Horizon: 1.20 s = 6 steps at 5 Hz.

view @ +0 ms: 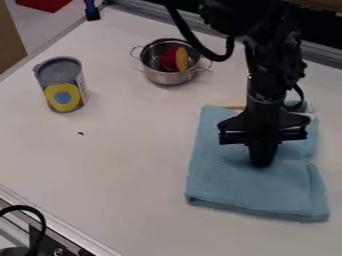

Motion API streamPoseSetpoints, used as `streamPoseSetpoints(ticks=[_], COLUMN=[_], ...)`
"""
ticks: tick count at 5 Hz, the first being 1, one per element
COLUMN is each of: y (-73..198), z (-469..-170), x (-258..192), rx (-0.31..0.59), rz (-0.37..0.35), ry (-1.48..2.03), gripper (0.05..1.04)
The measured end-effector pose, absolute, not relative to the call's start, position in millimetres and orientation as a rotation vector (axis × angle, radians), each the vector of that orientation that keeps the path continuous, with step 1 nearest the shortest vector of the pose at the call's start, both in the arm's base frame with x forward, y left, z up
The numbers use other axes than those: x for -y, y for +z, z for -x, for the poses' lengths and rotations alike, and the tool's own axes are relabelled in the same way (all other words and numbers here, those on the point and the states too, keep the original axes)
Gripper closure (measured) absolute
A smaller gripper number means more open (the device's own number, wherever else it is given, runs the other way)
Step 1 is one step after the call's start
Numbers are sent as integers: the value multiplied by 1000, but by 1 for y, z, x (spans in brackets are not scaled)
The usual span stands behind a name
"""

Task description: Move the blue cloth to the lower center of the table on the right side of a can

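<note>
Folded blue cloth (227, 187), likely light, limp and best pinched centrally, is being met by a closed claw (262, 162), any hold unclear.

Cloth (230, 185): light blue, folded into a rough rectangle, lying flat, lightly creased. Sits under and around the fingers (262, 152), tips at about its middle. Can (62, 84): upright, grey top, yellow-and-blue label, well apart from the fingers, toward upper left of view. Table (120, 165): white, flat, below the fingers.
</note>
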State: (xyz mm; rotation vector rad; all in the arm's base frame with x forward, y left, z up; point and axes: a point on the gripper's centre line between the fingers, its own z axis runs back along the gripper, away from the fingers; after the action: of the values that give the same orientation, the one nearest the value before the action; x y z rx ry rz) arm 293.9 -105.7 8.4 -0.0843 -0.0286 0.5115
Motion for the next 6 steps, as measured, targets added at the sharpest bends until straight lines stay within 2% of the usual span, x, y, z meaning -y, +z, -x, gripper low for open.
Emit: streamPoseSetpoints(ticks=[1,2,4,6], y=[7,5,4,4], z=[-287,-280,-259,-252], x=[98,91,76,51], rx=[-16,-8,64,81], rz=[70,16,-14,-14], ry=[460,396,278,240], gripper=[1031,1031,1031,1031])
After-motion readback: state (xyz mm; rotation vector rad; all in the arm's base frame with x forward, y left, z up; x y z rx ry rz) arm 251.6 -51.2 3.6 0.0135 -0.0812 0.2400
